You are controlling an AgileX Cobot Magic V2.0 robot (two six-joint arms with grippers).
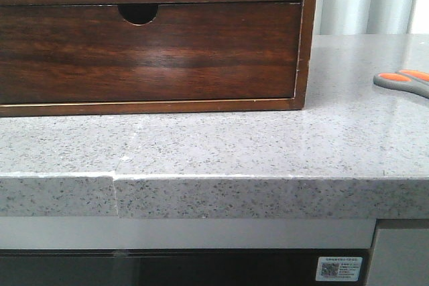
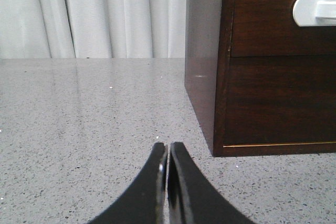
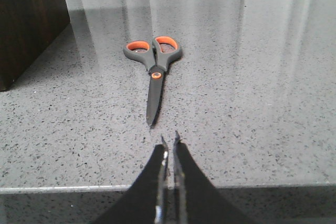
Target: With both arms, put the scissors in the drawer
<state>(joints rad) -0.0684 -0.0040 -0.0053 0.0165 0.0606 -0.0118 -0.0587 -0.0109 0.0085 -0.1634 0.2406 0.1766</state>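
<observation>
Both grippers clenched, holding nothing; scissors flat on the counter.

Left gripper point(image 2: 167, 153) and right gripper point(image 3: 170, 142) each show 2 fingers pressed together, empty. My scissors point(image 3: 153, 69) lie closed at the center of the right wrist view, blade tip just beyond the right fingertips, apart. Front view catches only their handles at the right edge, well apart from the brown cabinet point(image 1: 201, 65) on the speckled countertop point(image 1: 221, 145).

Left pincer point(image 2: 168, 153), right pincer point(image 3: 170, 142): black curved tapering fingers, glossy.
</observation>
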